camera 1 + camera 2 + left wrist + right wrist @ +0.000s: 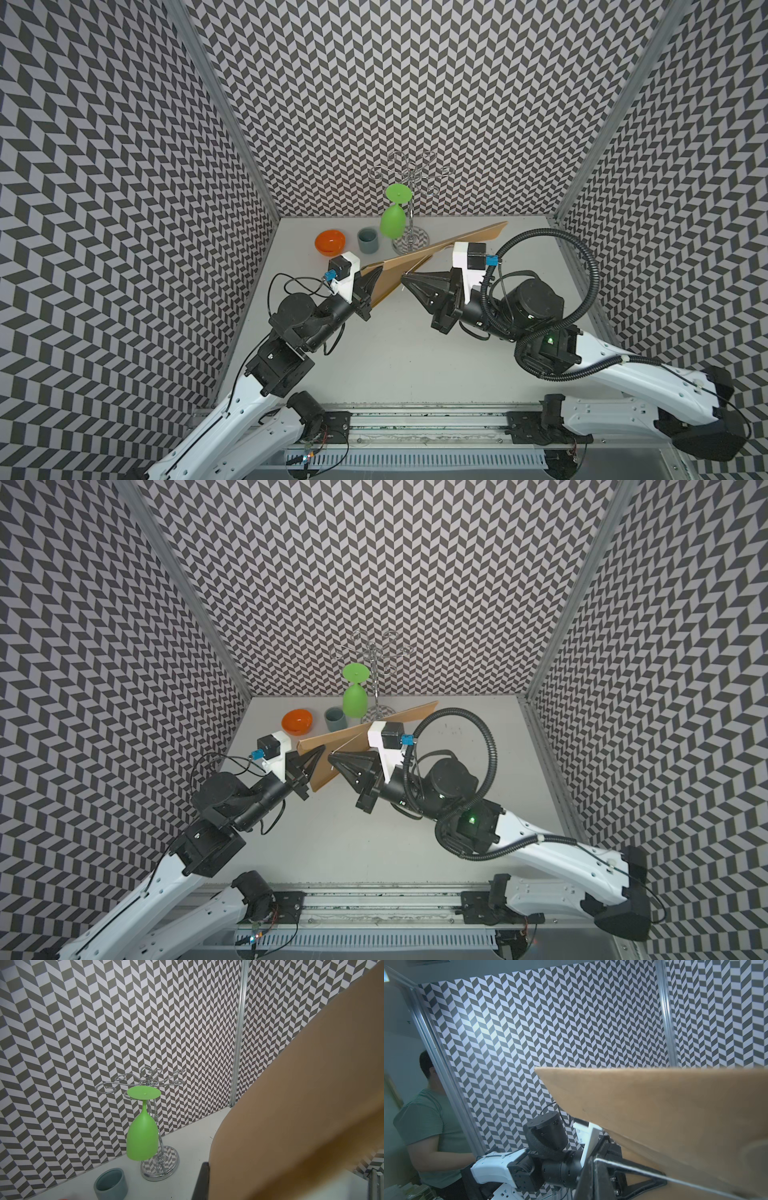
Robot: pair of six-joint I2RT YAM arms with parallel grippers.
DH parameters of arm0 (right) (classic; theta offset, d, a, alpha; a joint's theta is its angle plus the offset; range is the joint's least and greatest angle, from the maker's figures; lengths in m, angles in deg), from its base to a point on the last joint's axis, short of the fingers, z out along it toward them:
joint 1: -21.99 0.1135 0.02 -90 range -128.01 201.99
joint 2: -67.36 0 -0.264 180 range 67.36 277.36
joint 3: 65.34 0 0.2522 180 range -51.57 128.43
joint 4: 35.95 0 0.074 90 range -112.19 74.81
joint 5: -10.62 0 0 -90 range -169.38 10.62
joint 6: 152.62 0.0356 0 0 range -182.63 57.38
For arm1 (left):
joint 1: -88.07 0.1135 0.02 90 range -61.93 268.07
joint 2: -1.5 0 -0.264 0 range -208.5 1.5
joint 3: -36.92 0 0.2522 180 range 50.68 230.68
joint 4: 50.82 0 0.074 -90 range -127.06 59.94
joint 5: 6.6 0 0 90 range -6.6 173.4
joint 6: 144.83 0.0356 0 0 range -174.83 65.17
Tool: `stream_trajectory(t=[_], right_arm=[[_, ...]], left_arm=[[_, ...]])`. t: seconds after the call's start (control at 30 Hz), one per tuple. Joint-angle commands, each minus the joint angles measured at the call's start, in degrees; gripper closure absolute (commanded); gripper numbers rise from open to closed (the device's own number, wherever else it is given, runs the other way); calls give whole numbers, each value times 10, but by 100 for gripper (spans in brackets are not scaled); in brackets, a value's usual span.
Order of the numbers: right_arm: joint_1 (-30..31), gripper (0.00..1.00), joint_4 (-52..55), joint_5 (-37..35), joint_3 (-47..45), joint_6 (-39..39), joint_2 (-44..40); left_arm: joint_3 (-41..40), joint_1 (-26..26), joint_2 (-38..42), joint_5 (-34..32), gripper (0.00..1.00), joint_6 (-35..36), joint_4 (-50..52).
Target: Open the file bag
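Left gripper [374, 278] is squeezed tight on a corner of the file bag [395, 270], holding it up over the table [415, 353], so the right gripper [405, 280], pinched on the white string [654, 1174], can probably unwind it.

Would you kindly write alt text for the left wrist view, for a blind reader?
A brown file bag looms close up, filling much of the view. Beyond it, a green glass hangs upside down on a chrome rack, beside a grey cup on a white table.
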Motion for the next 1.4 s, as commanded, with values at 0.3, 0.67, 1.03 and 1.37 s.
stream_trajectory(t=[0.3,0.67,1.03,1.37], right_arm=[[3,100,-20,-194,-16,-70,-96],[-15,100,12,-270,-47,-83,-136],[-65,100,36,-215,-128,-14,-134],[-30,100,33,-118,-115,2,-58]], left_arm=[[-7,-1,10,9,100,-23,-6],[-6,1,13,75,100,-35,-24],[4,1,31,159,100,-60,-63],[12,1,5,121,100,-65,-61]])
